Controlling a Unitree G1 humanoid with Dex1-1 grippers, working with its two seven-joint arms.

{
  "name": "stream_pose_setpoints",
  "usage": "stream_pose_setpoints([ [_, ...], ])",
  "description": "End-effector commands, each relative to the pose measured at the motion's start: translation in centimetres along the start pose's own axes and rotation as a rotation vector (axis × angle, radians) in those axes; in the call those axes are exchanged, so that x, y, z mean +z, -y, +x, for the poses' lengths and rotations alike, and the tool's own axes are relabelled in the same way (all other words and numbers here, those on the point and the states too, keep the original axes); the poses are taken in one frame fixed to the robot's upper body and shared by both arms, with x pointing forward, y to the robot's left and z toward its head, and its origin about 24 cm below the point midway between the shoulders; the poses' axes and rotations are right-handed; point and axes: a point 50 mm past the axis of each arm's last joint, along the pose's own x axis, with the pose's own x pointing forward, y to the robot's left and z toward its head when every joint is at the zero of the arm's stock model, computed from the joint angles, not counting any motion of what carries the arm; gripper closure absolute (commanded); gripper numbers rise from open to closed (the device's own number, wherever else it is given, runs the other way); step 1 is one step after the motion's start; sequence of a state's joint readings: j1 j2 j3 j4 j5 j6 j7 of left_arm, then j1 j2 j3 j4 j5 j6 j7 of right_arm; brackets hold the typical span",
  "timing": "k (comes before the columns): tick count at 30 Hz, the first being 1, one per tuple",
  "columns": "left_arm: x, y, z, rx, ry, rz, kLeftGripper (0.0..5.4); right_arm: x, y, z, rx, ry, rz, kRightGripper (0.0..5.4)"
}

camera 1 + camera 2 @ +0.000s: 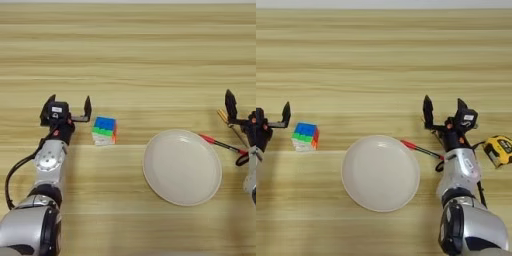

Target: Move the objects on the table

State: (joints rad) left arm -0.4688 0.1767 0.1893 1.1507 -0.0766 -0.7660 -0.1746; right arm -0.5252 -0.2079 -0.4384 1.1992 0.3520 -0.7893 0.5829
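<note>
Two grippers rested low over the table (130, 45), one at each side of a white plate (182, 167) that lay empty near the middle. The left gripper (70, 106) stood with its two black fingers spread wide and nothing between them, just left of the small multicoloured puzzle cube (104, 130). The cube sat on the wood close beside the gripper's inner finger, apart from it, blue face up and green and orange showing on its sides.

On the other side, the right gripper (444, 110) was likewise open, its fingers pointing away from the robot with an empty gap between them. The red-and-black pen (421, 149) lay slanted on the table, its red end touching or just overlapping the plate's right rim and its dark end running toward the right wrist. The amber handle of the screwdriver (223, 116) showed just beside the inner finger of that gripper, its shaft mostly hidden by the arm. The yellow-and-black tape measure (499, 150) lay to the right of the right arm, near the wrist.
</note>
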Motion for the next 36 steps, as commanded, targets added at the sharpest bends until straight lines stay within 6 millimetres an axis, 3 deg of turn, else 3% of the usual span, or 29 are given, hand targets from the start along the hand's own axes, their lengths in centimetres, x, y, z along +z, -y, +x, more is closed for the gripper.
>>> stream_pose_setpoints([
  [1,0.1,0.5,0.0,-0.008,0.018,0.014,0.0,0.4,1.2,0.3,-0.038,-0.011,0.043,0.03],
  [6,0.1,0.8,-0.3,-0.009,0.031,0.015,0.0,1.2,2.1,0.5,-0.034,0.007,0.027,0.03],
  [20,0.2,1.2,-0.7,-0.014,0.047,0.02,0.0,6.0,4.3,1.6,0.116,0.072,-0.193,0.03],
  [30,0.2,1.2,-0.7,-0.013,0.047,0.021,0.0,10.1,8.8,0.5,0.181,-0.008,-0.379,0.03],
  [36,0.2,1.3,-0.7,-0.013,0.05,0.023,0.0,11.0,11.1,-0.6,0.184,-0.108,-0.396,0.03],
])
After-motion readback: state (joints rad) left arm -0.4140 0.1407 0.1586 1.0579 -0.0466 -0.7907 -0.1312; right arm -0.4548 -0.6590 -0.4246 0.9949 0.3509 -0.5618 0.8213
